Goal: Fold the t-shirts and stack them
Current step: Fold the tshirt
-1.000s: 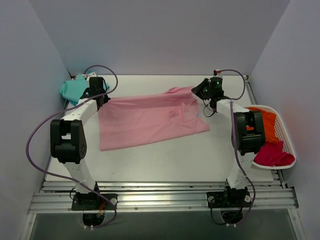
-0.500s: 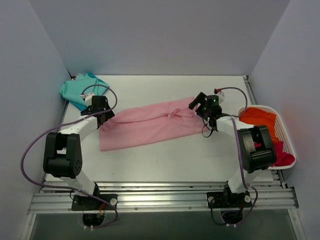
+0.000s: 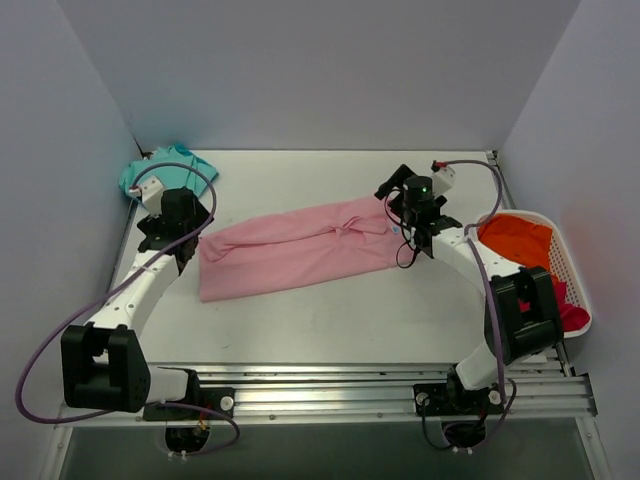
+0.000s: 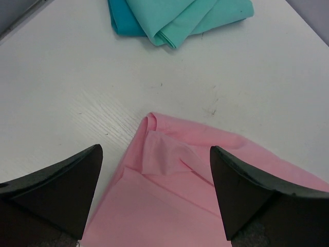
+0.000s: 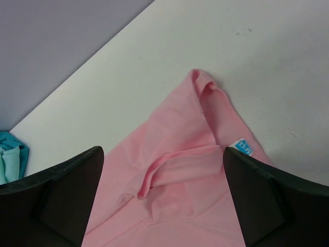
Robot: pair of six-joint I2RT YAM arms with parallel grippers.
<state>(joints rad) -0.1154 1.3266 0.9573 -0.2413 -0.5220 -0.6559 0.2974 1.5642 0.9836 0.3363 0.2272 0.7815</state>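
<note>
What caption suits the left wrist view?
Open left gripper over a corner of the light pink cloth t-shirt; folded teal cloth t-shirt beyond.

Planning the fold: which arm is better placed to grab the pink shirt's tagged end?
Right. The right tool hovers over the pink shirt beside the blue tag; the left tool is at the other end.

Both arms are reaching out, fingers spread wide.
The left arm (image 3: 130, 295) is angling far-left, the left gripper (image 4: 155, 149) gaping; the right arm (image 3: 470, 250) is bending inward, the right gripper (image 5: 163, 150) gaping too.
</note>
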